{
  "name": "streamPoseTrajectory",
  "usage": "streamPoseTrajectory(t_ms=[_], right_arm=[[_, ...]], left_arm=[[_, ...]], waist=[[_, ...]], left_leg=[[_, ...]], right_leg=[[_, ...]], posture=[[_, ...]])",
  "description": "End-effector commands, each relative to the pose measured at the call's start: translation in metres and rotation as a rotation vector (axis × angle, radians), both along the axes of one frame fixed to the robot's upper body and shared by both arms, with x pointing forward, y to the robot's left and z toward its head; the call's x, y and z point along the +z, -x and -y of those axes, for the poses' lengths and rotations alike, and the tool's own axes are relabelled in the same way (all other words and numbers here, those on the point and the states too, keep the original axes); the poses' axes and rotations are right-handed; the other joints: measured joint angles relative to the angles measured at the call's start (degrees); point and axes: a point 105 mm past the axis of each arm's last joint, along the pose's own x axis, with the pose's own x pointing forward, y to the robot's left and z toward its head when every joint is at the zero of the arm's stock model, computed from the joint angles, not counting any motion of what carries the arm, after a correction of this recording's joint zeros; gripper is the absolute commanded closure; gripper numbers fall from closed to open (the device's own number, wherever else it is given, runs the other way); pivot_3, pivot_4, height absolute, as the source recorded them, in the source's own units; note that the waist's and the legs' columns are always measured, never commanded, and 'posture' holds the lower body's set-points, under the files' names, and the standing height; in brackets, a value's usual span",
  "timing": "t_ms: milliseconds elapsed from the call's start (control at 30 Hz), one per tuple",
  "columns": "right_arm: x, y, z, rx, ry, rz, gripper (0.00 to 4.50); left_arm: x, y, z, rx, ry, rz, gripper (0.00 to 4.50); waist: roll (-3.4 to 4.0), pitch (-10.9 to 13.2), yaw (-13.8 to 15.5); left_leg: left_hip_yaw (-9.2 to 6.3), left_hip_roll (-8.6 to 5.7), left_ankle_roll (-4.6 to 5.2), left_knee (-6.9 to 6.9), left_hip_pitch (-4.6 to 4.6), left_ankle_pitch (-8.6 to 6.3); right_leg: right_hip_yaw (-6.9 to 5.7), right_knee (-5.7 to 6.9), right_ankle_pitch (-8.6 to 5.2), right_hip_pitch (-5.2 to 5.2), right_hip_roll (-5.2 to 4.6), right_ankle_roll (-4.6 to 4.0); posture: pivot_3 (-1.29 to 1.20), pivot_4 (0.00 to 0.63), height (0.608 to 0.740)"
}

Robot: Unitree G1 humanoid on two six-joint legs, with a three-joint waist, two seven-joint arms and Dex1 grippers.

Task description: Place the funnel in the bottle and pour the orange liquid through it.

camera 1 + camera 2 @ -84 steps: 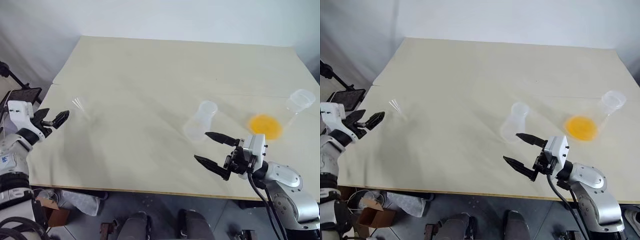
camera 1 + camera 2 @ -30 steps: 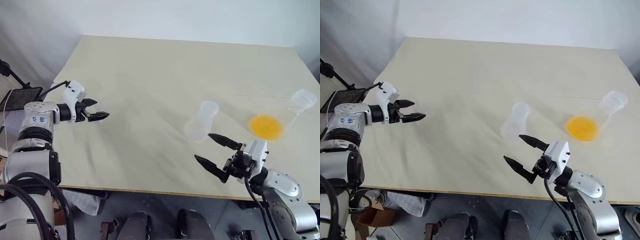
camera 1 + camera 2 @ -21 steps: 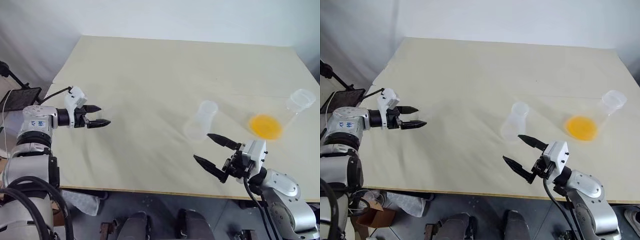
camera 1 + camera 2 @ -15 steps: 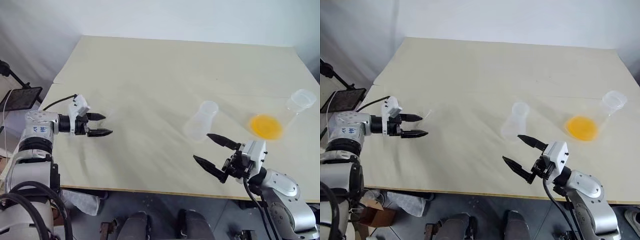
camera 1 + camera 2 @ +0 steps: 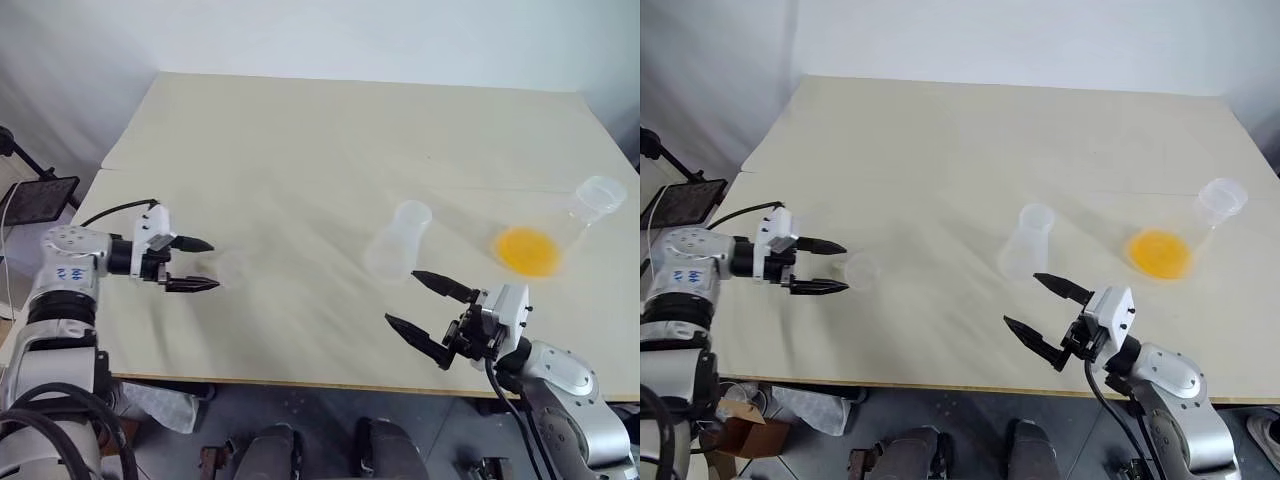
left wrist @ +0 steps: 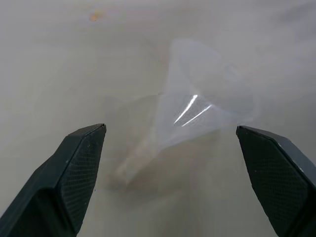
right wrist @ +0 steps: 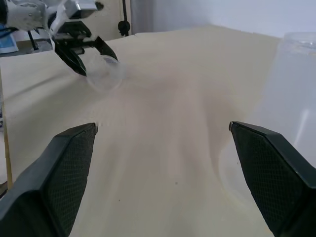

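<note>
Just ahead of the wide-open left tool (image 5: 832, 267), the funnel (image 5: 859, 270), on its side.

A pale cream tabletop (image 5: 300, 130) carries three clear pieces. The funnel (image 5: 860, 270) lies on its side near the left edge. The bottle (image 5: 398, 240) stands near the middle, and a wider flask (image 5: 560, 235) holding orange liquid (image 5: 527, 251) sits well apart at right.
</note>
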Motion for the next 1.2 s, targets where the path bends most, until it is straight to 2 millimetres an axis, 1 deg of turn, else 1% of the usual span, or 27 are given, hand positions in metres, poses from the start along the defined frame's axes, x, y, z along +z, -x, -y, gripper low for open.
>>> streamPoseTrajectory(t_ms=[33,233,300,467,500,567,667,767,833,933,1000,1100,1200], right_arm=[[0.011,0.006,-0.002,0.019,-0.004,0.053,0.0],[0.009,0.006,-0.004,0.04,-0.003,0.04,0.0],[0.009,0.005,-0.005,0.048,-0.004,0.037,0.0],[0.009,0.003,-0.009,0.075,-0.003,0.035,0.0],[0.009,0.002,-0.01,0.078,-0.001,0.038,0.0],[0.012,0.001,-0.008,0.078,0.005,0.046,0.0],[0.013,-0.001,-0.005,0.076,0.013,0.05,0.0],[0.015,-0.003,-0.003,0.068,0.017,0.06,0.0],[0.016,-0.004,-0.002,0.063,0.016,0.063,0.0],[0.015,-0.003,-0.004,0.065,0.014,0.062,0.0],[0.014,-0.002,-0.005,0.062,0.009,0.058,0.0],[0.012,0.0,-0.005,0.058,0.005,0.053,0.0],[0.012,0.0,-0.006,0.056,0.002,0.054,0.0]], left_arm=[[0.014,0.015,-0.01,-0.012,0.001,0.054,0.01],[0.012,0.053,-0.017,-0.019,0.003,0.035,0.01],[0.014,0.06,-0.015,0.0,0.024,0.035,0.01],[0.016,0.055,-0.009,0.138,0.159,0.069,0.01],[0.013,0.054,-0.008,0.156,0.16,0.065,0.01],[0.004,0.049,-0.014,0.222,0.134,0.077,0.01],[-0.002,0.046,-0.02,0.258,0.122,0.08,0.01],[-0.01,0.038,-0.031,0.327,0.069,0.089,0.01],[-0.012,0.036,-0.032,0.335,0.069,0.088,0.01],[-0.014,0.038,-0.028,0.309,0.086,0.076,0.01],[-0.012,0.039,-0.028,0.307,0.089,0.087,0.01],[0.0,0.037,-0.031,0.348,0.152,0.111,0.01],[0.012,0.047,-0.032,0.328,0.176,0.13,0.01]], waist=[[0.0,0.0,-0.07],[0.01,0.0,-0.64],[0.02,0.01,-0.67],[0.02,0.0,-0.69],[0.03,0.01,-0.71],[0.03,0.01,-0.78],[0.03,0.01,-0.81],[0.03,0.01,-0.73],[0.03,0.01,-0.73],[0.03,0.01,-0.73],[0.03,0.01,-0.74],[0.03,0.01,-0.76],[0.03,0.01,-0.86]], left_leg=[[0.0,0.0,0.0,0.0,0.0,0.0],[-0.15,0.01,0.0,-0.01,0.03,0.0],[-0.16,0.02,0.0,-0.01,0.03,-0.01],[-0.19,0.02,-0.01,-0.01,0.04,-0.01],[-0.18,0.02,-0.02,-0.02,0.05,-0.01],[-0.18,0.02,-0.02,-0.04,0.05,-0.02],[-0.15,0.02,-0.03,-0.06,0.05,-0.02],[-0.13,0.01,-0.03,-0.06,0.06,-0.02],[-0.12,0.0,-0.03,-0.05,0.06,-0.02],[-0.12,0.0,-0.03,-0.07,0.05,-0.02],[-0.13,0.0,-0.03,-0.08,0.04,-0.02],[-0.13,0.0,-0.03,-0.08,0.04,-0.02],[-0.12,0.01,-0.03,-0.07,0.04,-0.02]], right_leg=[[0.02,0.0,0.0,0.0,0.0,0.0],[0.44,0.0,0.0,0.06,-0.09,-0.01],[0.51,-0.02,-0.01,0.06,-0.12,-0.02],[0.55,-0.02,-0.02,0.08,-0.14,-0.03],[0.55,-0.03,-0.02,0.08,-0.13,-0.03],[0.54,-0.02,-0.01,0.06,-0.1,-0.03],[0.53,-0.02,-0.02,0.04,-0.05,-0.03],[0.52,-0.03,-0.01,0.05,-0.06,-0.03],[0.51,-0.03,-0.02,0.04,-0.05,-0.03],[0.48,-0.03,-0.02,0.03,-0.06,-0.03],[0.49,-0.03,-0.01,0.02,-0.07,-0.03],[0.49,-0.03,-0.02,0.03,-0.08,-0.03],[0.51,-0.03,-0.01,0.03,-0.08,-0.03]], posture=[[0.0,0.15,0.74],[0.0,0.15,0.74],[0.0,0.15,0.74],[0.0,0.15,0.74],[0.0,0.15,0.74],[0.0,0.15,0.74],[0.0,0.15,0.74],[0.0,0.15,0.74],[0.0,0.15,0.74],[0.0,0.15,0.74],[0.0,0.15,0.74],[0.0,0.15,0.74],[0.0,0.15,0.74]])
